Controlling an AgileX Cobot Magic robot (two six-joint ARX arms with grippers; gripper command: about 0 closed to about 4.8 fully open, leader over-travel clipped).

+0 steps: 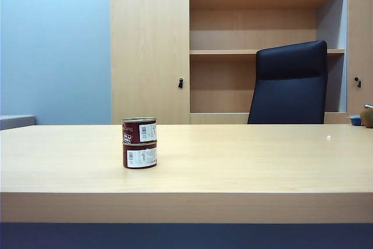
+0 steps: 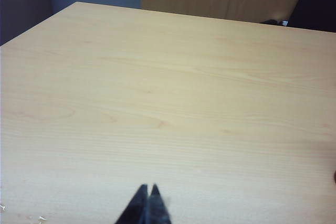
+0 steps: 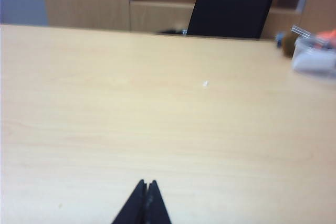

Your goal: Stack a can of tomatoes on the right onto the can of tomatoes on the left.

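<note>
Two dark red tomato cans with white labels stand stacked on the wooden table [image 1: 245, 161], left of centre in the exterior view: the upper can [image 1: 139, 130] sits upright on the lower can [image 1: 140, 155]. Neither arm shows in the exterior view. In the left wrist view my left gripper [image 2: 149, 188] is shut, its black tips together over bare tabletop with nothing held. In the right wrist view my right gripper [image 3: 147, 183] is likewise shut and empty above bare wood. No can appears in either wrist view.
A black office chair [image 1: 289, 83] stands behind the table in front of wooden shelves [image 1: 265, 51]. Small items sit at the table's far right edge [image 1: 364, 118], seen in the right wrist view as a clear plastic container [image 3: 314, 56]. A tiny white speck [image 3: 206, 83] lies on the wood.
</note>
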